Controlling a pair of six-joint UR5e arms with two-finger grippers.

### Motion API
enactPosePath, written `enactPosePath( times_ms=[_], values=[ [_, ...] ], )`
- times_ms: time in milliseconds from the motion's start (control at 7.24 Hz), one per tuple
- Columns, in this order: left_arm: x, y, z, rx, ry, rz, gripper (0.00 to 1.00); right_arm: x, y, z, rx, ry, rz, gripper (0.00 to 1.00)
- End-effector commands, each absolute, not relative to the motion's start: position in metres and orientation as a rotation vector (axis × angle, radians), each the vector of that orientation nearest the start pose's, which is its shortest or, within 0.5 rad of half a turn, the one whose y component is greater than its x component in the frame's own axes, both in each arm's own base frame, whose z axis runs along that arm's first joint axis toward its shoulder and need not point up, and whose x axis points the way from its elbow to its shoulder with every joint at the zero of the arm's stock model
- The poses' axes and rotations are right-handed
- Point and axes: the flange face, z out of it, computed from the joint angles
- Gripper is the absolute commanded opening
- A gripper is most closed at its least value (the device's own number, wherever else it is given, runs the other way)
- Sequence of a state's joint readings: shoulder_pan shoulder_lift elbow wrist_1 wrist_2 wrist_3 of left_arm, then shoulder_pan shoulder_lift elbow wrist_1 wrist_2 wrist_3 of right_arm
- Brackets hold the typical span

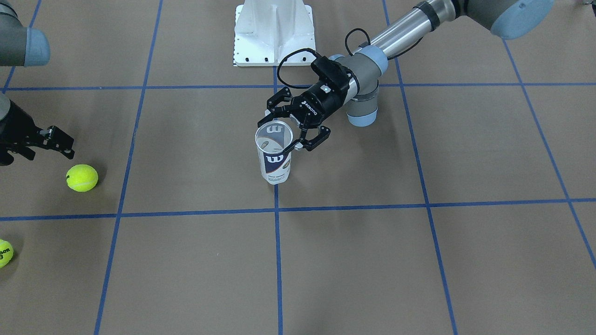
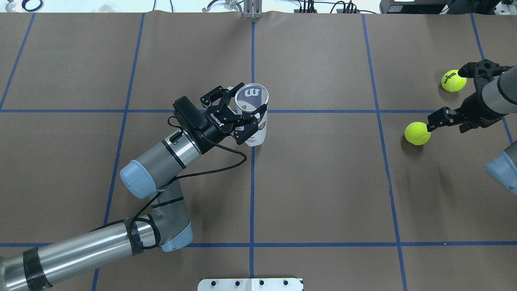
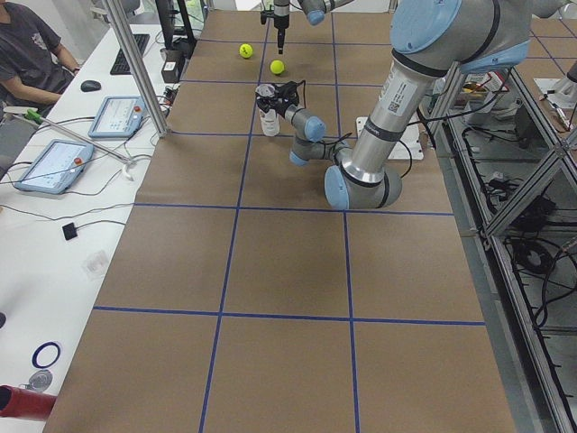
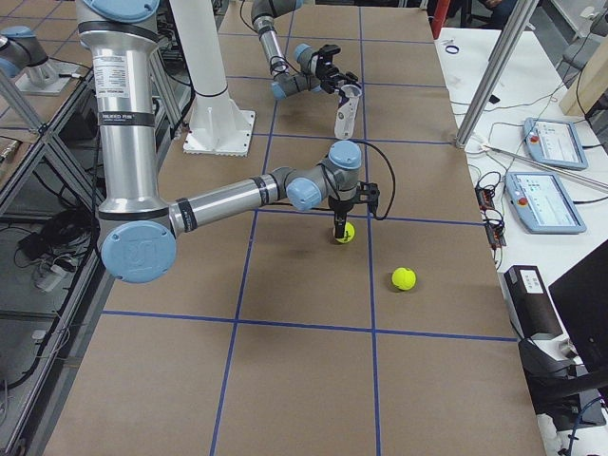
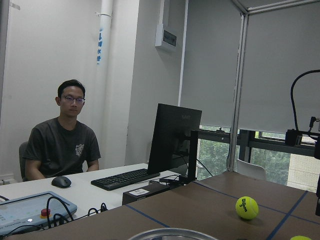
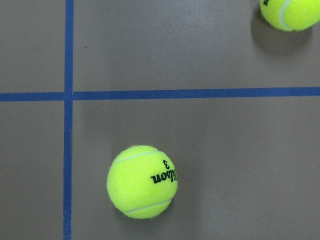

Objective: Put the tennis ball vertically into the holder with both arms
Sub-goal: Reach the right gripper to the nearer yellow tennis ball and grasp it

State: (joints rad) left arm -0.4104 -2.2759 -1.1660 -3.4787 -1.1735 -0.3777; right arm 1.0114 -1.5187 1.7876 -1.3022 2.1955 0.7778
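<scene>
The holder [image 1: 277, 164], a clear can with a navy "W" label, stands upright on a blue tape line, near its crossing with another. My left gripper [image 2: 249, 100] reaches it from the side, its fingers resting against opposite sides just under the metal rim [image 5: 165, 234]. My right gripper [image 2: 444, 99] hangs open, pointing down, a little above a yellow tennis ball [image 2: 417, 133] that lies loose on the table. In the right wrist view that ball [image 6: 142, 181] sits low and left of centre, with no finger around it.
A second tennis ball [image 2: 453, 81] lies farther out, beyond the right gripper. The white pedestal [image 1: 272, 32] stands at the robot's base. A person [image 3: 27, 54] sits at a side desk with tablets [image 3: 113, 115] and a monitor [image 5: 172, 137].
</scene>
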Motion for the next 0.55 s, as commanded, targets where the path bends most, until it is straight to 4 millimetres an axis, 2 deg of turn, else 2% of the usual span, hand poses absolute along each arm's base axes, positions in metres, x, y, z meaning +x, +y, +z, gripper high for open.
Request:
enactPosePath(
  times_ms=[0, 138, 414],
  values=[
    [0.541, -0.422, 0.236, 1.692, 1.332, 0.014, 0.81, -0.240, -0.503, 0.507, 0.022, -0.779, 0.029, 0.99],
    [0.541, -0.422, 0.235, 1.693, 1.333, 0.014, 0.81, -0.251, -0.508, 0.506, 0.018, -0.780, 0.017, 0.99],
    [0.541, -0.422, 0.235, 1.693, 1.333, 0.014, 0.81, -0.265, -0.505, 0.512, 0.000, -0.771, 0.000, 0.99]
  ],
)
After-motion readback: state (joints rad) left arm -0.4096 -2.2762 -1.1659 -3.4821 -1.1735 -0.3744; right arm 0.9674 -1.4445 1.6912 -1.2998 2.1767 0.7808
